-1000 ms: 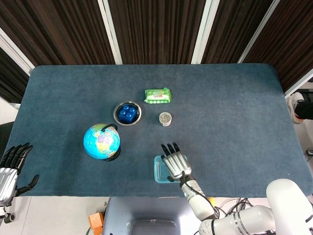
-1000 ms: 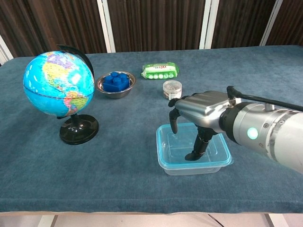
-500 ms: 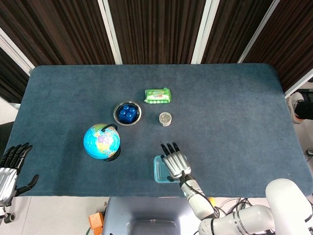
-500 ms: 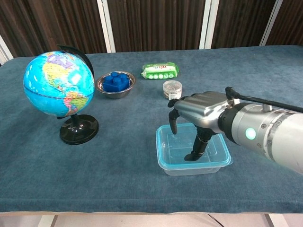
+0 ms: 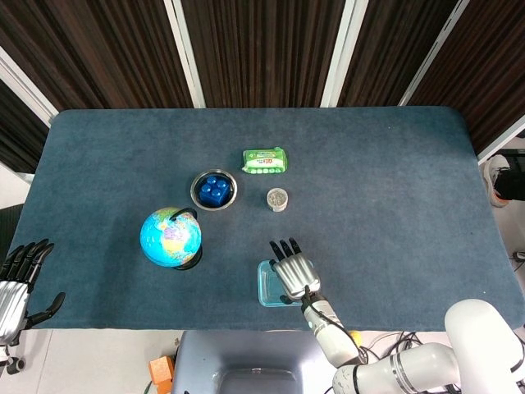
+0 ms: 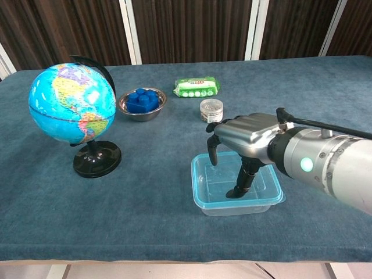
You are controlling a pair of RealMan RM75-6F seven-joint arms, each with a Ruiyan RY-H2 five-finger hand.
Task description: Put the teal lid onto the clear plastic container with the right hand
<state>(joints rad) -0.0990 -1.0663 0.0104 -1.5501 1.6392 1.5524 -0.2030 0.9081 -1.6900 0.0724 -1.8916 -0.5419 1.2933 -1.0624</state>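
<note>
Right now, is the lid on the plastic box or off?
On. The teal lid covers the clear container, with the right hand over it.

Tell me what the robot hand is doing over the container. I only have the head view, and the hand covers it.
Observer: In the chest view the right robot hand arches above the container, and one finger points down with its tip touching the sunken middle.
Operator: Is the lid on yet?
Observer: The teal lid appears to sit level on the clear base. Its near edge lies flush and no visible corner is raised.
</note>
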